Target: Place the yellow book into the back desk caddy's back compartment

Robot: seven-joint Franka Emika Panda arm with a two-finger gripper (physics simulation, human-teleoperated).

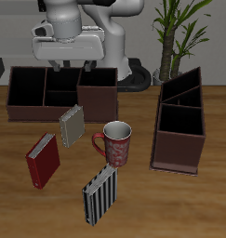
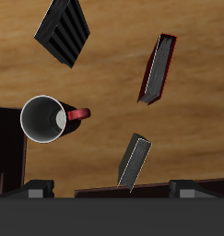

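Observation:
The yellow book (image 1: 72, 125) stands tilted on the table just in front of the back desk caddy (image 1: 96, 104), a long low dark brown box. Its back compartment (image 1: 60, 78) is the farther of the two small middle cells and looks empty. My gripper (image 1: 70, 63) hangs above the caddy, open and empty, well above and behind the book. In the wrist view the yellow book (image 2: 134, 161) shows ahead of my gripper (image 2: 112, 190), whose fingers (image 2: 35, 189) are spread wide apart.
A red patterned mug (image 1: 116, 144) stands beside the yellow book. A red book (image 1: 43, 160) and a black-and-white striped book (image 1: 100, 193) stand nearer the front edge. A narrower caddy with sloping sides (image 1: 179, 139) and a potted plant (image 1: 175, 33) are off to the side.

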